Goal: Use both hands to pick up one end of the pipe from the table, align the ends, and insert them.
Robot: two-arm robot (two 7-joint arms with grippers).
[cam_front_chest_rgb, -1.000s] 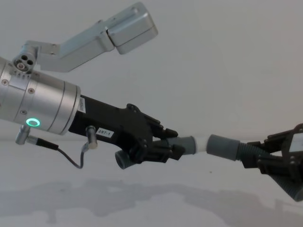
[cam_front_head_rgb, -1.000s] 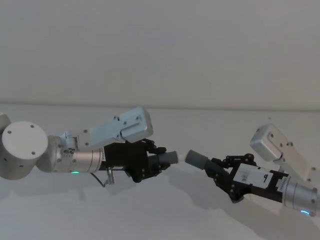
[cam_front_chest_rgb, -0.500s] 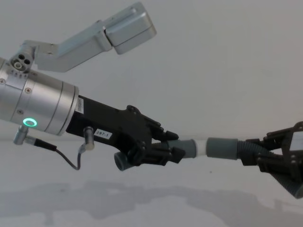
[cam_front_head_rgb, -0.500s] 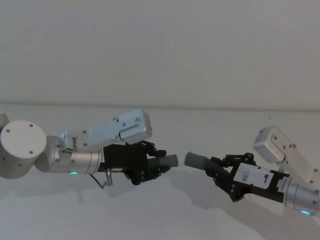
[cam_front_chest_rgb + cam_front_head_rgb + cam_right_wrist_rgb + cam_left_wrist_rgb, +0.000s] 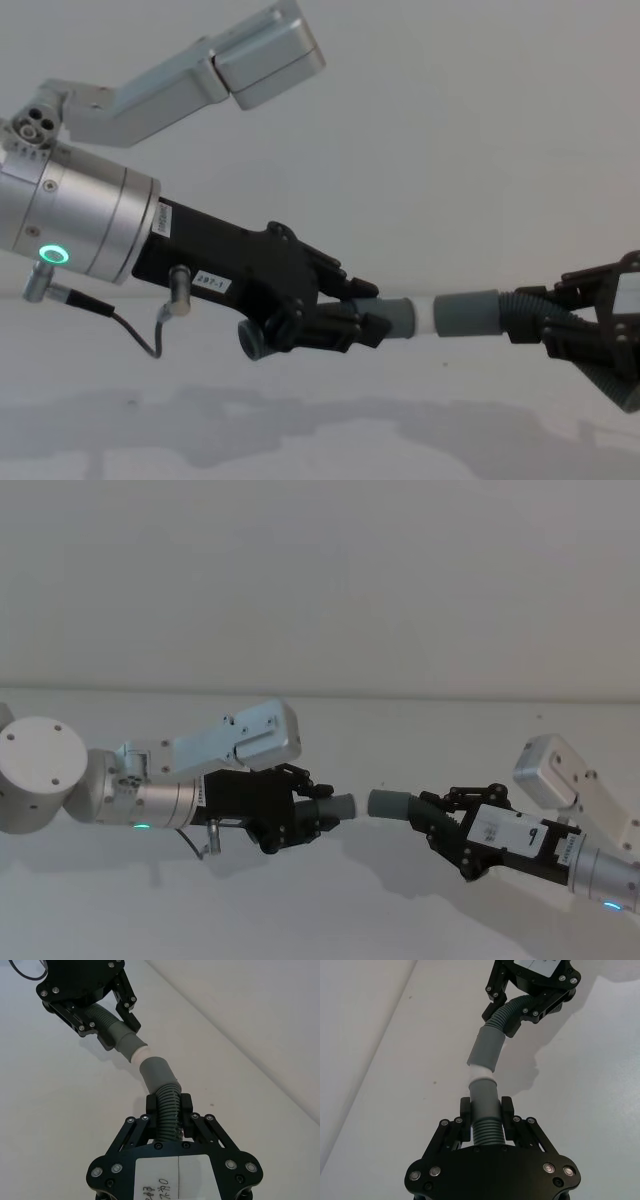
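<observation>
- Plain white matte surface [image 5: 330, 920], faint smudges, runs back to a wall [image 5: 320, 580] of near-identical colour.
- Left arm: thick silver cylindrical wrist [image 5: 75, 225] with green ring light [image 5: 48, 255]. Small white label on the black body reads roughly "297-1"; not fully legible.
- Left black blocky parallel-jaw gripper [image 5: 345, 315]: jaws clamped on the short dark grey pipe piece [image 5: 485, 1122], held above the surface.
- Right black blocky gripper [image 5: 170, 1112]: jaws clamped on the ribbed stretch of the longer dark grey pipe piece [image 5: 167, 1110], also off the surface. White label on its body, handwriting unreadable.
- Ends: the short piece's grey collar [image 5: 400, 318] and whitish tip [image 5: 425, 316] meet the longer piece's smooth grey cuff [image 5: 468, 313]. Tip at the cuff mouth, most of it still exposed; pieces roughly in line.
</observation>
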